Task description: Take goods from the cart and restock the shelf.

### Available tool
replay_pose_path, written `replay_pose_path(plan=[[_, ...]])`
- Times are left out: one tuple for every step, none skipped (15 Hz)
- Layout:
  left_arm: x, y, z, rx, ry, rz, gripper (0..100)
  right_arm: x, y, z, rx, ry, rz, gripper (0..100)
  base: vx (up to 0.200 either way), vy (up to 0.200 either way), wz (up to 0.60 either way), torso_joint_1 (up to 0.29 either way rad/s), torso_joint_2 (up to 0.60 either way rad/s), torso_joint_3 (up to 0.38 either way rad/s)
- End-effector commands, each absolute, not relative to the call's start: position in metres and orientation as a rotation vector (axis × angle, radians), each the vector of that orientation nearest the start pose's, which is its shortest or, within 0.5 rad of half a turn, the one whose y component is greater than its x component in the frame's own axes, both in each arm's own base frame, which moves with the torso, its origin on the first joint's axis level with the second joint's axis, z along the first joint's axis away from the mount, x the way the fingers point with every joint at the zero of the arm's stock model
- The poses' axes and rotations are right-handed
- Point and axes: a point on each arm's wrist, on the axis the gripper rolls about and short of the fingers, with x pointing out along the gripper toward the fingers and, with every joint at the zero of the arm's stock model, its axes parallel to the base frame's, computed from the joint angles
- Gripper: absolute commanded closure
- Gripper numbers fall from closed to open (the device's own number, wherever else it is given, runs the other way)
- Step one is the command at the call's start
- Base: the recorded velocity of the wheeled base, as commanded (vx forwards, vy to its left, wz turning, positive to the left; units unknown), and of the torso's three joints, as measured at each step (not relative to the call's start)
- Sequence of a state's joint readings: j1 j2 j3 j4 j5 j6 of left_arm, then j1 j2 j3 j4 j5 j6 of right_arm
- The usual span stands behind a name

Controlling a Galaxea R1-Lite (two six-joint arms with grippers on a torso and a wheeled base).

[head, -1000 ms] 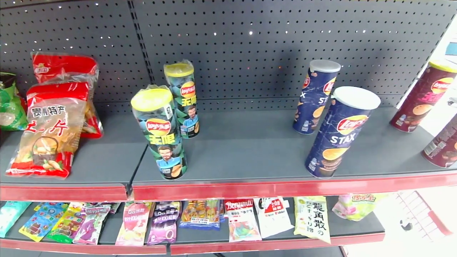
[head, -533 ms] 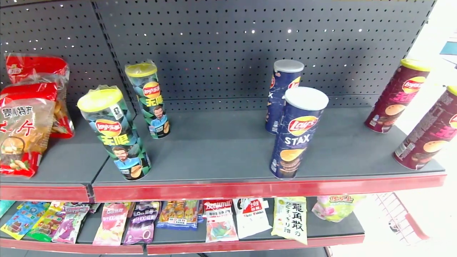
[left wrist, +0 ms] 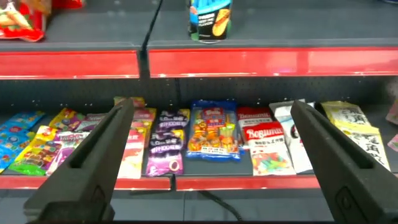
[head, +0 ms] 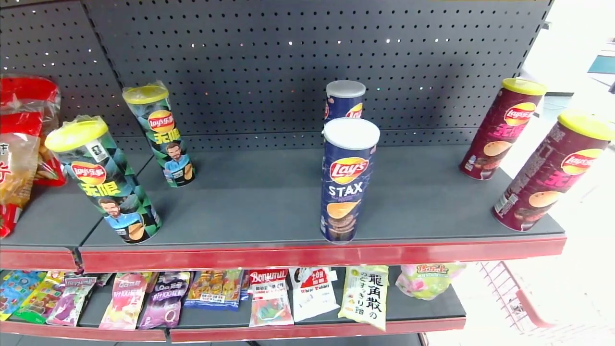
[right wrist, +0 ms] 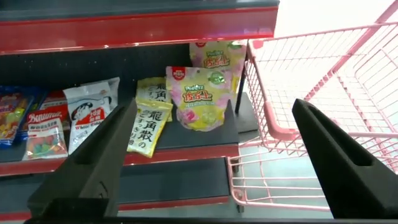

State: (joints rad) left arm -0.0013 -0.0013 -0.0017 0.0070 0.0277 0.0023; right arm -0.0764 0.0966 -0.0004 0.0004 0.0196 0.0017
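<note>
Pink wire makes up the cart (right wrist: pixel 273 124), and it stands just beside the right end of the lower shelf (right wrist: pixel 199 139), on the robot's right side. I cannot tell what goods, if any, are in the cart, because too little of its inside can be seen. The left claw (left wrist: pixel 211 104) is spread wide with nothing in it, and it hangs in front of the flat snack bags (left wrist: pixel 211 127) on the lower shelf. The right claw (right wrist: pixel 214 104) is spread wide too, and it is near the cart's rim. On the top shelf (head: pixel 269 202) chip tubes stand up tall: a blue tube (head: pixel 347 180) near the front edge, a green tube (head: pixel 103 180) and a dark red tube (head: pixel 502 129). If the goods are tubes like these, they are likely light and stiff, but smooth and a bit slippery (and the chips inside break easily). A soft squeeze around the middle of the tube looks best to me. Bags would be soft and floppy, so a pinch at the top edge seems safer.
</note>
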Motion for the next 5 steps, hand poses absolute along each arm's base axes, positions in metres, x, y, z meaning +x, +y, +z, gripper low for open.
replay_pose_path(plan=[[-0.0229,0.0006,0.0753,0.003,0.005,0.028,0,-0.0152,0.0016,0.0772,0.006,0.100,-0.057,0,0.000,0.000,0.00,0.000,0.00,0.000],[-0.0229,0.0006,0.0753,0.002,0.005,0.028,0,-0.0152,0.0016,0.0772,0.006,0.100,-0.057,0,0.000,0.000,0.00,0.000,0.00,0.000],[-0.0229,0.0006,0.0753,0.002,0.005,0.028,0,-0.0152,0.0016,0.0772,0.006,0.100,-0.055,0,0.000,0.000,0.00,0.000,0.00,0.000],[-0.0229,0.0006,0.0753,0.003,0.005,0.028,0,-0.0152,0.0016,0.0770,0.006,0.101,-0.057,0,0.000,0.000,0.00,0.000,0.00,0.000],[-0.0229,0.0006,0.0753,0.003,0.005,0.028,0,-0.0152,0.0016,0.0772,0.005,0.100,-0.057,0,0.000,0.000,0.00,0.000,0.00,0.000]])
